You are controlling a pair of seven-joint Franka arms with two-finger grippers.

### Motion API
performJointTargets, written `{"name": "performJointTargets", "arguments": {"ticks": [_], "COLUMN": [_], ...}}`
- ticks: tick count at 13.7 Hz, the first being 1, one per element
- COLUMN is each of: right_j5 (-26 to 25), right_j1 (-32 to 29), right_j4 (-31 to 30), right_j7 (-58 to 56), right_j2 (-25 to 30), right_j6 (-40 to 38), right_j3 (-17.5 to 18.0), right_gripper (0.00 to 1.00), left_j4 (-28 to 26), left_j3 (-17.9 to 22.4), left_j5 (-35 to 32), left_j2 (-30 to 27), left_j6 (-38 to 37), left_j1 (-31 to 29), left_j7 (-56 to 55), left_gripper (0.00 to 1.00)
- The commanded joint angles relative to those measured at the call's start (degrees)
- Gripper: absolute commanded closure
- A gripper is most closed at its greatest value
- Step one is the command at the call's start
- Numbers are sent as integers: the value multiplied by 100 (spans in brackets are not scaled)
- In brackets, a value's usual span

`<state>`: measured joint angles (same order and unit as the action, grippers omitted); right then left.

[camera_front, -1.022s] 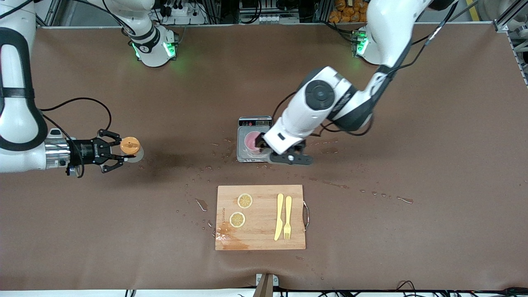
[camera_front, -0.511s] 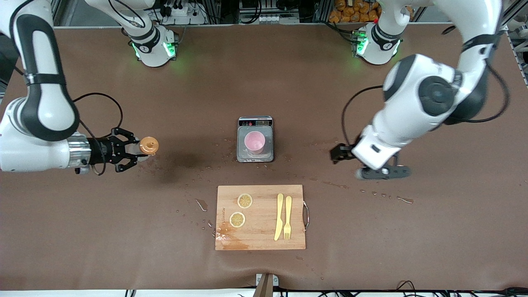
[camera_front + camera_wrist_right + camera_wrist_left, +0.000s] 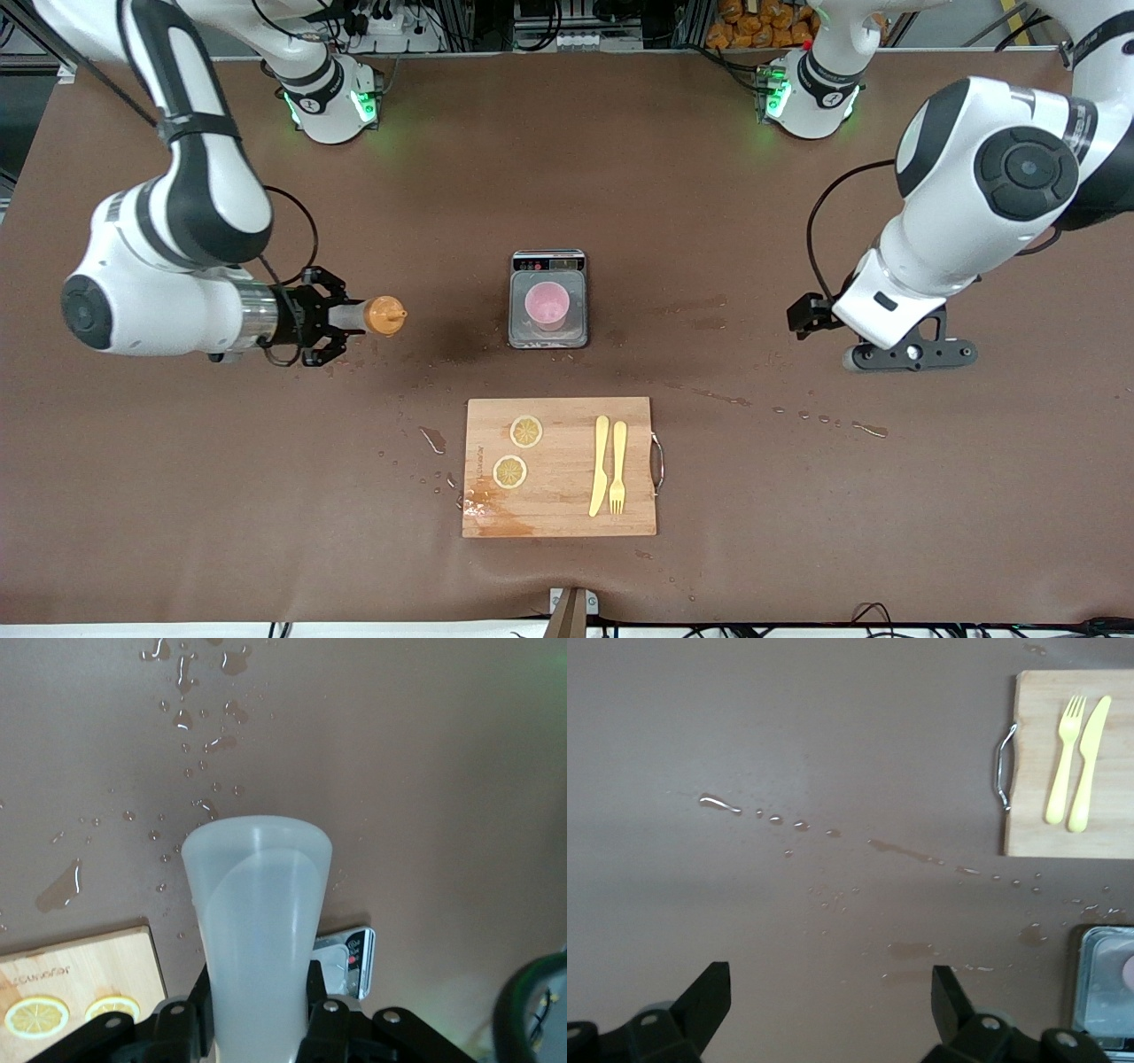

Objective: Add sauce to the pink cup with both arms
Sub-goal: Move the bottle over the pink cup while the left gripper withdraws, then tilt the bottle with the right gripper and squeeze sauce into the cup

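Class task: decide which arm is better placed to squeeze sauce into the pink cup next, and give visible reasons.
The right. The right gripper already holds the sauce bottle, nozzle pointing toward the pink cup on the scale. The left gripper is open and empty.

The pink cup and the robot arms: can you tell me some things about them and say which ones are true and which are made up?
1. The pink cup sits on the grey scale. True.
2. The right gripper holds the sauce bottle. True.
3. The sauce bottle is right over the pink cup. False: it is over bare table toward the right arm's end, well apart from the cup.
4. The left gripper is holding a fork. False: its jaws are open and empty; the yellow fork lies on the cutting board beside the yellow knife.
5. Two lemon slices lie on the cutting board. True.
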<state>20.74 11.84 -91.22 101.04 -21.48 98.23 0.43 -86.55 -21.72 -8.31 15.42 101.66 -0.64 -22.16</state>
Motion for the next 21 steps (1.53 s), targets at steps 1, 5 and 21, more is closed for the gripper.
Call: {"name": "performJointTargets", "arguments": {"ticks": [1, 5, 21], "right_j5": [-578, -1474, -3155], "right_j1": [493, 1266, 2630], "right_j4": [227, 376, 2028], "right_j7": [809, 1898, 3562], "right_j2": [-14, -111, -1605], "right_j6": [-49, -58, -1948], "right_j3": [-35, -35, -61], "right_gripper": [59, 59, 63], "left_j4": [-511, -784, -636], "left_j3": [-42, 1105, 1724], "left_j5": [-101, 406, 989], "left_j2": [-644, -1285, -1797], "left_j6": [-120, -287, -1016], "left_j1": [-348, -17, 520], "left_j7": [605, 1782, 1847], "left_gripper": [0, 0, 0]}}
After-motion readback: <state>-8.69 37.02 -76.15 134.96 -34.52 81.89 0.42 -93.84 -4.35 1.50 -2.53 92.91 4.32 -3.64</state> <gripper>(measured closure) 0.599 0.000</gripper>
